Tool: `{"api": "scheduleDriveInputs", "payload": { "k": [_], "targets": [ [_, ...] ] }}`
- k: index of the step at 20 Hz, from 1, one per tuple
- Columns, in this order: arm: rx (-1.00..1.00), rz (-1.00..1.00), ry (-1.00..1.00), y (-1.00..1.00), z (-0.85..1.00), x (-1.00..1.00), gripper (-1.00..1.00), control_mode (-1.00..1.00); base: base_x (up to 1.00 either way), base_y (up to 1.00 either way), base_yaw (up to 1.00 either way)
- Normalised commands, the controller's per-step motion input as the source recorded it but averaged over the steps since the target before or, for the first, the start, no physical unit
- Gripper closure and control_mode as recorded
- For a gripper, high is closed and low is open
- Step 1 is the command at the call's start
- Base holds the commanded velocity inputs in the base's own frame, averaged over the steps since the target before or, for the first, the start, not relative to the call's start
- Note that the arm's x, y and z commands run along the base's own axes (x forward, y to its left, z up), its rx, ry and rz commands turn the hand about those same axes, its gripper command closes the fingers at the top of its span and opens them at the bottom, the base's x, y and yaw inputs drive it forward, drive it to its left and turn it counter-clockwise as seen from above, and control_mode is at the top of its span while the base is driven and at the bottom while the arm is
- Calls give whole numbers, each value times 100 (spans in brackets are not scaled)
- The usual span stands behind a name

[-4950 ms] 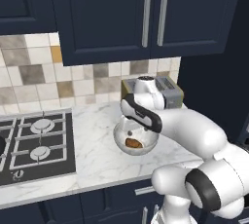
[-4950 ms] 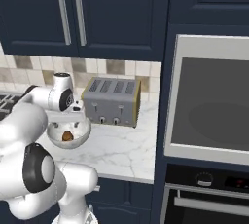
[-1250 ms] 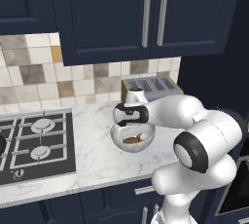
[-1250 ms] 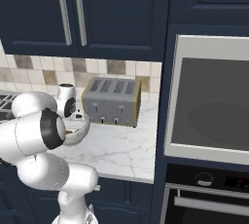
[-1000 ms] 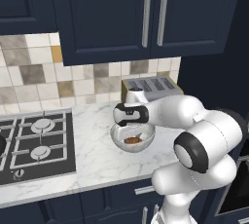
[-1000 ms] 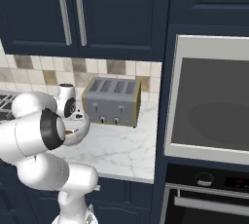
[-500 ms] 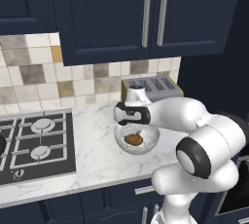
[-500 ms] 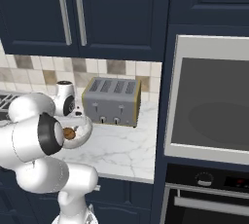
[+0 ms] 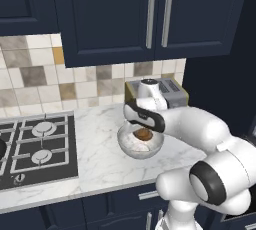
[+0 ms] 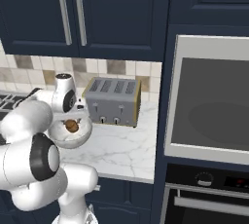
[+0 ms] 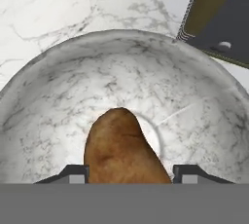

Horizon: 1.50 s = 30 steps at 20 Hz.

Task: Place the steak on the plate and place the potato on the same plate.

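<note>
The potato (image 11: 121,147) lies in the clear glass bowl (image 11: 44,86) on the marble bench (image 9: 95,149), just beside the toaster (image 10: 113,100). The end effector (image 11: 129,172) hangs low in the bowl, its fingertips (image 11: 73,174) flanking the potato; whether they grip it I cannot tell. Judged step: grasping the potato; next, clamp firmly and lift clear of the rim.

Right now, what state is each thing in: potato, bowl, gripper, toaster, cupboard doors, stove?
potato: in the bowl, between the fingertips
glass bowl: upright on the counter, holding the potato
gripper: down in the bowl, jaws either side of the potato; grip unclear
toaster: upright, slots empty
cupboard doors: shut
stove: no flame visible
</note>
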Motion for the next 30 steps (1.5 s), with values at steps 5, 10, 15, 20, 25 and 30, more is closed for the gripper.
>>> {"api": "scheduleDriveInputs", "payload": {
  "k": [5,10,15,20,25,30],
  "targets": [
    [0,-5,-16,-23,19,-26,100,-100,0,0,0],
    [3,-8,-14,-26,33,-39,100,-100,0,0,0],
    [4,-13,-6,-10,58,-38,100,-100,0,0,0],
    [7,-13,0,-10,41,-38,100,-100,0,0,0],
    [2,-12,0,-26,45,-56,100,-100,0,0,0],
    [0,-10,0,-26,46,-57,100,-100,0,0,0]
  ]
}}
